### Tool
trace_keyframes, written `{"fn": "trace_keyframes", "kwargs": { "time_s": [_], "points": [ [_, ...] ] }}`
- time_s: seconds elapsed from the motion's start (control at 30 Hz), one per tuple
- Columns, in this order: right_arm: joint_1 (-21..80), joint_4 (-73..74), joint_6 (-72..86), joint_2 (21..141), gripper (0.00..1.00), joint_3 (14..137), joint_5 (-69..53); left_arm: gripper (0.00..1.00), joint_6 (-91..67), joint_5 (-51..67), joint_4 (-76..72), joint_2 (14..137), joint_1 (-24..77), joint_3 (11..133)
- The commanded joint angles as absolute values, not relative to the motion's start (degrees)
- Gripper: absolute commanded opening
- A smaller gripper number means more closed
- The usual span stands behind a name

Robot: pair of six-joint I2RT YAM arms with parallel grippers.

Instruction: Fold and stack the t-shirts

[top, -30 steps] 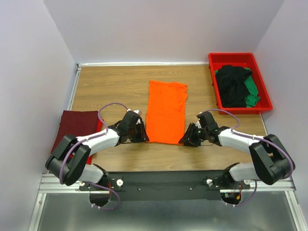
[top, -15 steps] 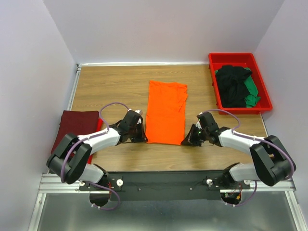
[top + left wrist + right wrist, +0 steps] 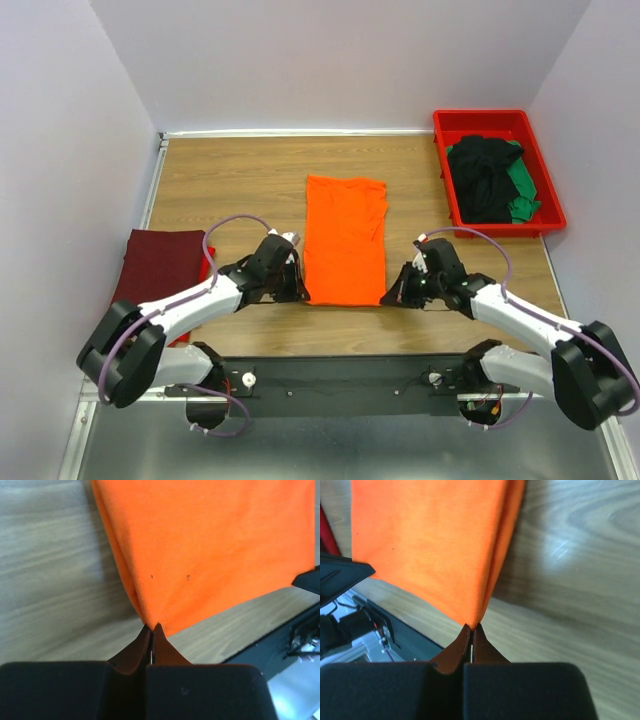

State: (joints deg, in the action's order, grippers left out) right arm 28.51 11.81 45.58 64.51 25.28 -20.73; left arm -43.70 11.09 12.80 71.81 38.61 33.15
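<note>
Orange t-shirt (image 3: pixel 345 240) lies flat at the centre of the wooden table (image 3: pixel 230 180), enclosed by pale walls (image 3: pixel 330 60). Left gripper (image 3: pixel 298 291) and right gripper (image 3: pixel 388 297), arms low and angled inward, are each clamped tight on one near corner.

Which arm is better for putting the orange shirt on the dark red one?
Probably the left: the maroon shirt lies on its side. The left gripper and right gripper each pinch an orange shirt corner.

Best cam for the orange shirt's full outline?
Top external: whole orange t-shirt in frame, every edge visible. Wrist views show only the near corners pinched by the left end effector and right end effector.
</note>
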Motion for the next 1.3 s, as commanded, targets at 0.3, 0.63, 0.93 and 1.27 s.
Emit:
{"fn": "trace_keyframes", "kwargs": {
  "time_s": [0.3,0.63,0.93,1.27],
  "points": [
    [31.9,23.54,47.2,47.48,0.0,22.06,-18.37,0.0,-52.81,6.69,18.37,56.01,46.31,27.95],
    [31.9,28.65,44.39,47.62,0.0,31.02,-10.03,0.0,-49.67,-1.47,23.64,54.31,46.06,38.92],
    [31.9,28.65,39.73,57.29,0.01,46.13,-1.15,0.0,-43.6,1.48,21.97,59.5,39.29,47.19],
    [31.82,27.6,37.53,68.28,0.01,56.41,5.7,0.0,-40.34,10.27,16.79,66.61,30.86,52.2]
  ]
}}
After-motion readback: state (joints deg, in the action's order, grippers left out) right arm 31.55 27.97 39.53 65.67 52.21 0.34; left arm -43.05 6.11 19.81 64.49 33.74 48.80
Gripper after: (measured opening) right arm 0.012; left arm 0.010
